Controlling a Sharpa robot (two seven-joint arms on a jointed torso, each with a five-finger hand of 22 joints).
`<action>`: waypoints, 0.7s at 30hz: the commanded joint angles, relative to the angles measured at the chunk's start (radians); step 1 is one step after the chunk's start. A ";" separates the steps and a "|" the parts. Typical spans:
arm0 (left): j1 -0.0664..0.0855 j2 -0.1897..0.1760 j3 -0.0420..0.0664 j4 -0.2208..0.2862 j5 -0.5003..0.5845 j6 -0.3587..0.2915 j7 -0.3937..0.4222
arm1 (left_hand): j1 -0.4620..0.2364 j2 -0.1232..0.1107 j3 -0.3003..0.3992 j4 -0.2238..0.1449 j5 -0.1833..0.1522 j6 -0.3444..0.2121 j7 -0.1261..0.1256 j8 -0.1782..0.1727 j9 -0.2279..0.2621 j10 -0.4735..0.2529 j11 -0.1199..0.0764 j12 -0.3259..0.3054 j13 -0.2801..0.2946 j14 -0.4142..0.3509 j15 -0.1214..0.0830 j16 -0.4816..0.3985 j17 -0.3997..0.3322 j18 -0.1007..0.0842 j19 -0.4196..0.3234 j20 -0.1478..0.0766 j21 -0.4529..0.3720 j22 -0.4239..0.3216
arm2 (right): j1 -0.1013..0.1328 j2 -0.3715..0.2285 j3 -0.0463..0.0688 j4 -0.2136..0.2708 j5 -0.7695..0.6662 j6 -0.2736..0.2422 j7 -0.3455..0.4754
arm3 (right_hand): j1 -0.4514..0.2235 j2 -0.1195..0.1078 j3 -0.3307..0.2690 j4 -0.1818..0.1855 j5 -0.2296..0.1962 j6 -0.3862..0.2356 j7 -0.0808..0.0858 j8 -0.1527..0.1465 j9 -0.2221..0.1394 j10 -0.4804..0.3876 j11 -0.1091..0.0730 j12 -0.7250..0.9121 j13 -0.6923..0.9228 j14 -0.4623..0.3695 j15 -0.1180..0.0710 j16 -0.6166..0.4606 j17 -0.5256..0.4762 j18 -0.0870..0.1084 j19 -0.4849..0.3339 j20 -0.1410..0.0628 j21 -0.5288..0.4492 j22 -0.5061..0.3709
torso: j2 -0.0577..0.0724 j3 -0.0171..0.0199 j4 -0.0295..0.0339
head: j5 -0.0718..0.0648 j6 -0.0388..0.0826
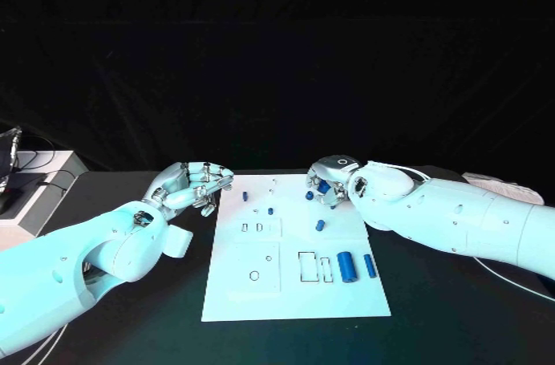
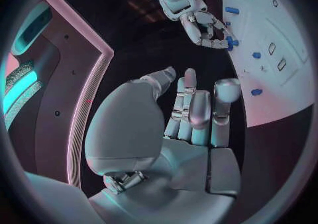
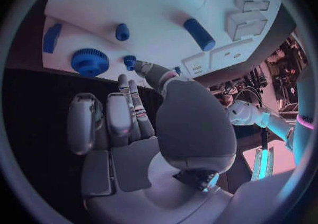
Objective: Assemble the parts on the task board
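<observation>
The white task board point(image 1: 295, 297) lies mid-table, with several blue parts on it. A thick blue cylinder point(image 1: 346, 261) and a slim one point(image 1: 370, 265) lie near its right edge; small pegs point(image 1: 245, 195) stand further back. My right hand point(image 1: 330, 176) hovers over the board's far right corner, fingers apart and holding nothing. In the right wrist view its thumb point(image 3: 149, 69) reaches close to a small blue peg point(image 3: 130, 61) beside a blue gear point(image 3: 90, 61). My left hand point(image 1: 191, 184) floats off the board's far left corner, palm point(image 2: 179, 123) empty and fingers curled.
Rectangular slots point(image 1: 312, 267) and a round hole point(image 1: 254, 275) are sunk into the board's near half. A white box with cables point(image 1: 46, 172) stands at the table's far left. Black tabletop surrounds the board.
</observation>
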 commanded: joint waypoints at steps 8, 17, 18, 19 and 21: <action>0.001 -0.004 0.002 0.008 -0.007 0.016 0.003 | -0.008 0.000 0.007 0.001 0.000 -0.009 0.002 -0.002 0.002 -0.008 0.000 -0.002 0.001 -0.006 0.002 -0.004 0.000 -0.020 -0.003 0.003 0.007 0.004 | 0.001 0.013 0.001 -0.013 -0.046 0.004 -0.023 | 0.006 0.000 0.000 0.008 -0.007 0.000 0.006 -0.001 0.002 -0.009 0.001 -0.001 0.001 0.024 0.009 0.004 -0.002 -0.019 0.008 0.001 0.002 -0.002 | 0.003 -0.0020 0.0021 | 0.001 -0.004; 0.001 -0.004 0.002 0.008 -0.007 0.019 0.003 | -0.008 0.000 0.007 0.001 0.000 -0.011 0.002 -0.002 0.002 -0.010 0.000 -0.003 0.001 -0.005 0.003 -0.003 0.002 -0.021 -0.002 0.003 0.009 0.006 | 0.001 0.024 0.001 -0.027 -0.046 0.014 -0.021 | 0.006 0.004 0.001 0.012 -0.008 0.000 0.007 -0.001 0.003 -0.005 0.001 0.001 0.002 0.023 0.009 0.007 0.000 -0.020 0.009 0.001 0.004 0.001 | 0.006 -0.0027 0.0010 | -0.004 -0.007; 0.001 -0.004 0.002 0.008 -0.007 0.019 0.003 | -0.008 0.000 0.007 0.001 0.000 -0.011 0.002 -0.002 0.002 -0.010 0.000 -0.003 0.001 -0.005 0.003 -0.003 0.002 -0.021 -0.002 0.003 0.009 0.006 | 0.001 0.025 0.001 -0.028 -0.046 0.015 -0.020 | 0.006 0.004 0.001 0.012 -0.008 0.000 0.007 -0.001 0.003 -0.005 0.001 0.001 0.002 0.023 0.009 0.007 0.000 -0.020 0.009 0.001 0.004 0.001 | 0.006 -0.0026 0.0008 | -0.004 -0.007; 0.001 -0.004 0.002 0.008 -0.007 0.019 0.003 | -0.008 0.000 0.007 0.001 0.000 -0.011 0.002 -0.002 0.002 -0.010 0.000 -0.003 0.001 -0.005 0.003 -0.003 0.002 -0.021 -0.002 0.003 0.009 0.006 | 0.001 0.026 0.000 -0.030 -0.046 0.017 -0.020 | 0.006 0.004 0.001 0.012 -0.008 0.000 0.007 -0.001 0.003 -0.005 0.001 0.001 0.002 0.023 0.009 0.008 0.000 -0.020 0.009 0.001 0.004 0.001 | 0.006 -0.0026 0.0007 | -0.004 -0.008; 0.001 -0.004 0.002 0.008 -0.007 0.019 0.003 | -0.008 0.000 0.007 0.001 0.000 -0.011 0.002 -0.002 0.002 -0.010 0.000 -0.003 0.001 -0.005 0.003 -0.003 0.002 -0.021 -0.002 0.003 0.009 0.006 | 0.001 0.032 0.000 -0.036 -0.044 0.019 -0.018 | 0.006 0.007 0.003 0.015 -0.009 0.000 0.007 -0.001 0.004 0.000 0.000 0.003 0.003 0.022 0.009 0.010 0.000 -0.020 0.010 0.002 0.005 0.003 | 0.007 -0.0023 0.0006 | -0.004 -0.009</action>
